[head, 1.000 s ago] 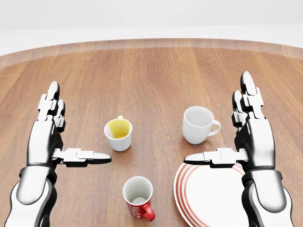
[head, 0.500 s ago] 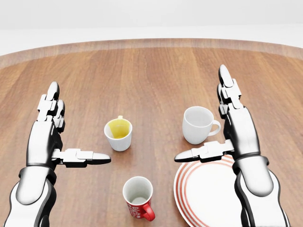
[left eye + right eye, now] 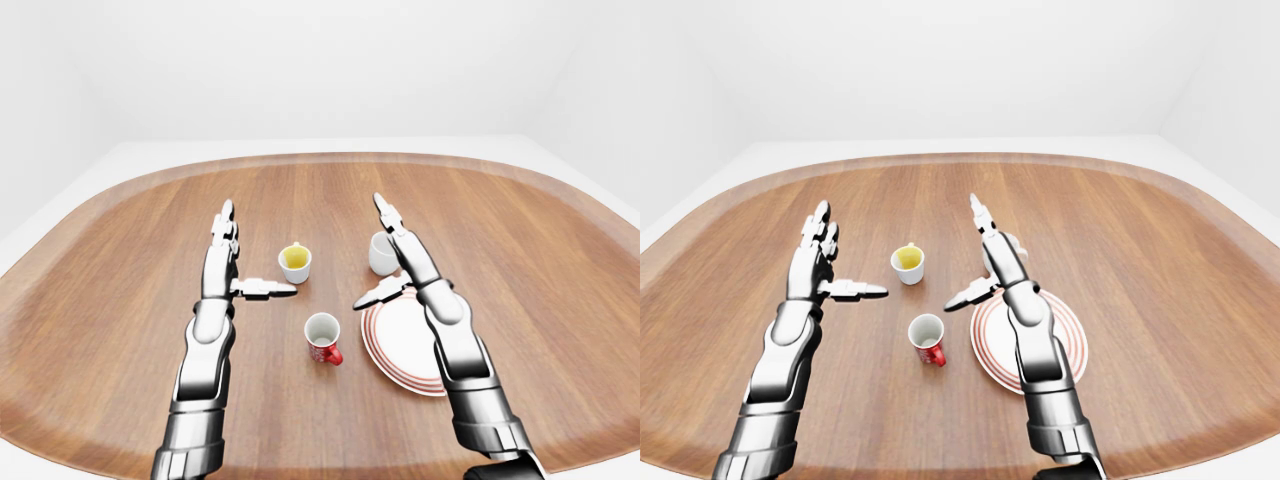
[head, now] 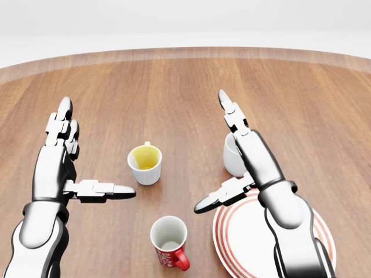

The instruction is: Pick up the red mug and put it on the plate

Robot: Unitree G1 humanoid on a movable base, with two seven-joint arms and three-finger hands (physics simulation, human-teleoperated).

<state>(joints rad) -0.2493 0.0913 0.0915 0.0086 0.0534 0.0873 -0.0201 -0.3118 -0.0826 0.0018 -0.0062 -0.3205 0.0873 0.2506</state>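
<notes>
While both hands hang above the wooden table (image 4: 174,87), we see the red mug (image 4: 170,241) standing upright near the bottom of the head view, its handle turned toward the lower right and its white inside showing. Nothing touches it. The plate (image 4: 243,243) (white, with red rings round its rim) lies just to the right of the mug, apart from it, with nothing on it.

Our left hand (image 4: 64,159) is spread wide at the left of the head view: its fingers (image 4: 62,121) point toward the top of the view and its thumb sticks out to the right, toward a small white cup with a yellow inside (image 4: 145,164), which it does not reach. That cup stands above the red mug in the view, well apart from it.

Our right hand (image 4: 243,162) is also spread wide and holds nothing. It slants toward the upper left, fingertips (image 4: 223,99) aimed at the far side of the table, and its thumb reaches down and left over the plate's upper left rim, toward the gap between the plate and the red mug. The hand covers most of a white mug (image 4: 232,157), whose body peeks out at the palm's left side; we cannot tell whether the hand touches it
</notes>
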